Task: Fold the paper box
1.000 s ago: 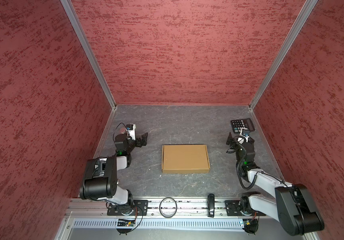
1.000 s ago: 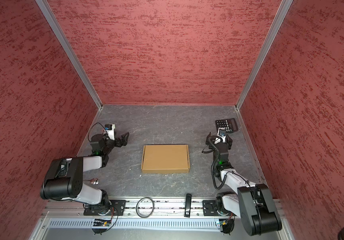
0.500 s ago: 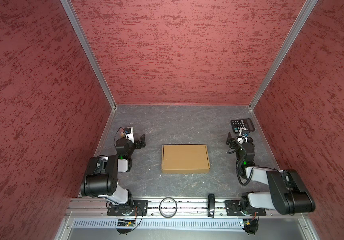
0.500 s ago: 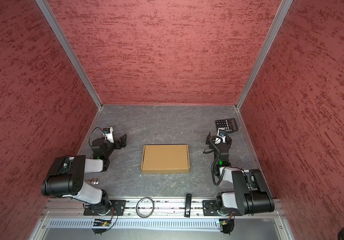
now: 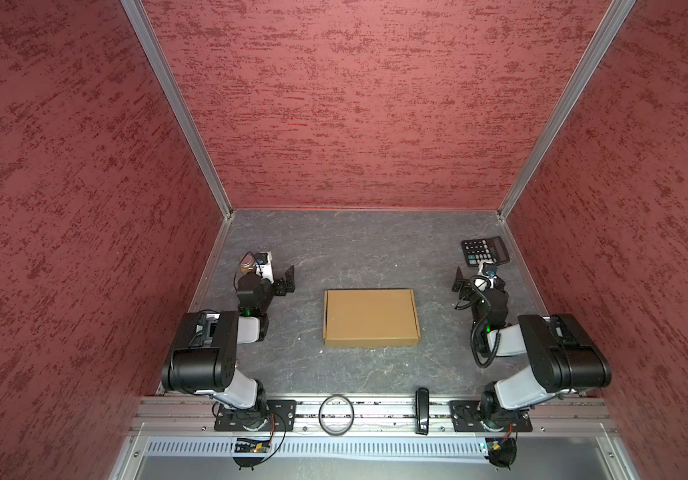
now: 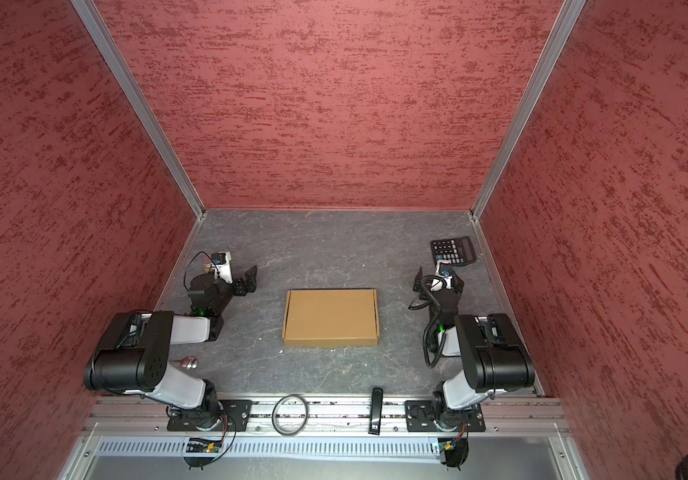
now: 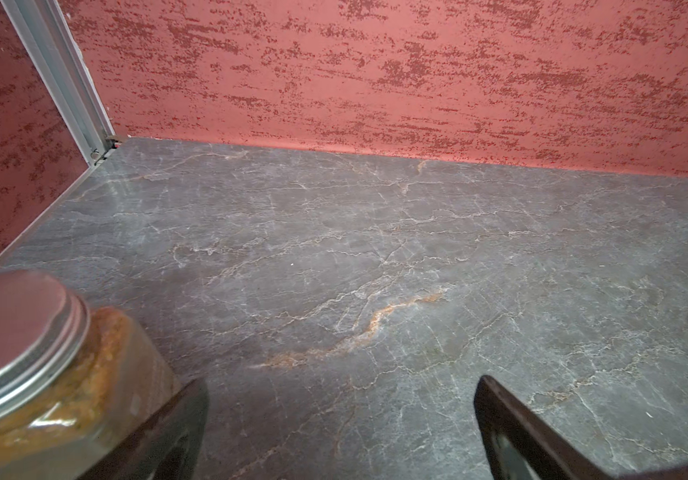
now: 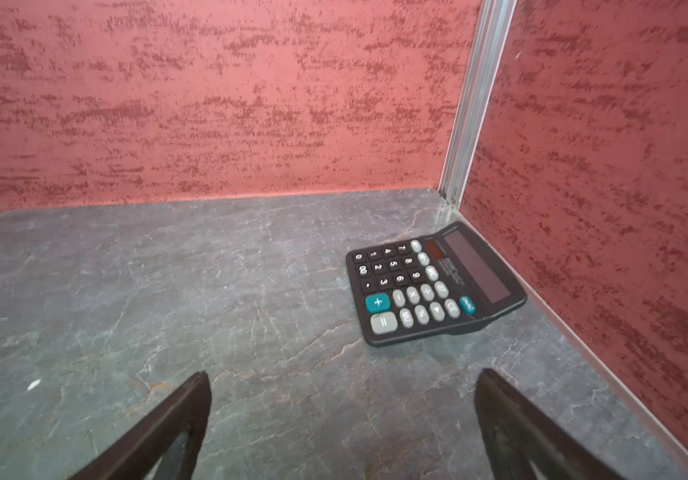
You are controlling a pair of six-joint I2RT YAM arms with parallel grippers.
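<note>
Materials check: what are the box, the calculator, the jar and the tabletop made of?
The paper box looks like matte brown cardboard with creased edges; any corrugation is too fine to see. The calculator has a black plastic body, and its grey keys are plastic or rubber. The jar is clear and glossy, glass or plastic; its lid looks like brushed metal. The tabletop is grey and veined like stone, possibly a printed laminate.

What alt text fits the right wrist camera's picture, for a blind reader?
A black calculator lies on a grey marbled table near the corner of two red walls. The right gripper's dark fingers stand open and empty in the foreground.
</note>
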